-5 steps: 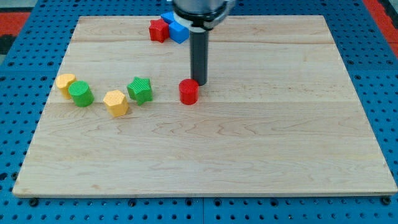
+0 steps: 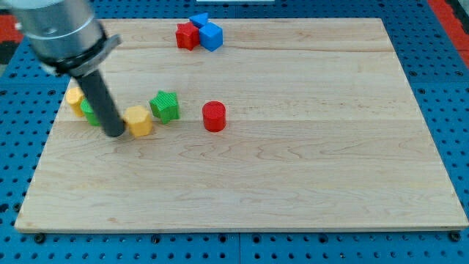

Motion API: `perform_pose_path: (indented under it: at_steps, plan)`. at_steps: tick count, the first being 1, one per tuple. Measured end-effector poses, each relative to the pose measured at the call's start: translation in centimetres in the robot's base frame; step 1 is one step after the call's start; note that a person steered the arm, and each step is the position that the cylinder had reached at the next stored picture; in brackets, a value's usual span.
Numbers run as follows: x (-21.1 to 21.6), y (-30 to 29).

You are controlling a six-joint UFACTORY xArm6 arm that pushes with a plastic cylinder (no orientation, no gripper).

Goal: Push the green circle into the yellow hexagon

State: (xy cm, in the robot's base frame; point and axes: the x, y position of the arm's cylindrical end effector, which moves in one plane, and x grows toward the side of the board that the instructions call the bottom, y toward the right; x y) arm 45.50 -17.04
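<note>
One rod, no jawed end effector, my tip (image 2: 116, 134) between green circle (image 2: 89, 113) and yellow hexagon (image 2: 138, 121)

Light was bright, even and diffuse, apparently from overhead; the wooden board (image 2: 293, 169) showed no glare. Blocks threw only faint, short shadows, as under the red cylinder (image 2: 214, 116). The rod (image 2: 102, 103) and the arm's grey body above it were smeared by motion blur, while the blocks and the blue pegboard (image 2: 451, 88) stayed fairly sharp.
</note>
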Motion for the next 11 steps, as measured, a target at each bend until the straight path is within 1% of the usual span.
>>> perform_pose_path:
  at_steps: [1, 2, 3, 4, 5, 6, 7, 8, 9, 10, 11]
  plan:
    - [-1.4, 5.4]
    - [-2.4, 7.6]
    - [0.8, 3.2]
    - [7.1, 0.0]
    - [3.5, -10.6]
    - [0.4, -13.4]
    - [-0.7, -7.9]
    - [-1.3, -0.7]
    - [-2.3, 3.6]
    - [2.1, -5.2]
    - [-2.3, -4.1]
